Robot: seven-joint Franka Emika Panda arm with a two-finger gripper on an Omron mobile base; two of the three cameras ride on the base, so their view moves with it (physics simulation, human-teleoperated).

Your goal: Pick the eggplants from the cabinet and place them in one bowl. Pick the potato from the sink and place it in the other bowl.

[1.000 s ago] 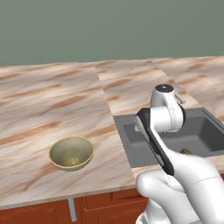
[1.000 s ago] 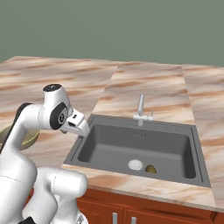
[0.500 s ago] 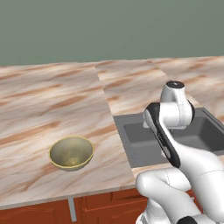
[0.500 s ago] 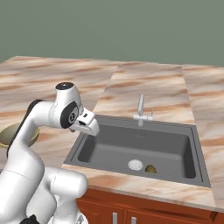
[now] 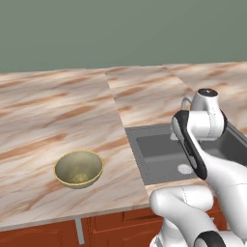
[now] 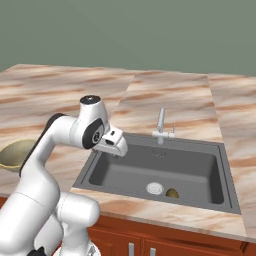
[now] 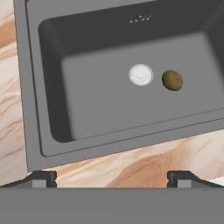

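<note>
Your hand (image 7: pixel 112 178) hangs open and empty over the sink (image 7: pixel 52 127), with the potato (image 7: pixel 172 80) right of centre beside the white drain (image 7: pixel 141 75).

We see the sink (image 6: pixel 160 172) set into the counter (image 6: pixel 165 100), its faucet (image 6: pixel 161 125) at the back rim. In the basin the potato (image 7: pixel 172 80) lies just beside the drain (image 7: pixel 141 75). The other bowl (image 5: pixel 78 168) sits on the counter left of the sink.

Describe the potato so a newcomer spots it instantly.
Find the dark grey sink set in the marble counter. On its floor lies the potato, a small olive-brown lump beside the drain. The drain is flat, white and round; the potato is bumpy and brownish.
</note>
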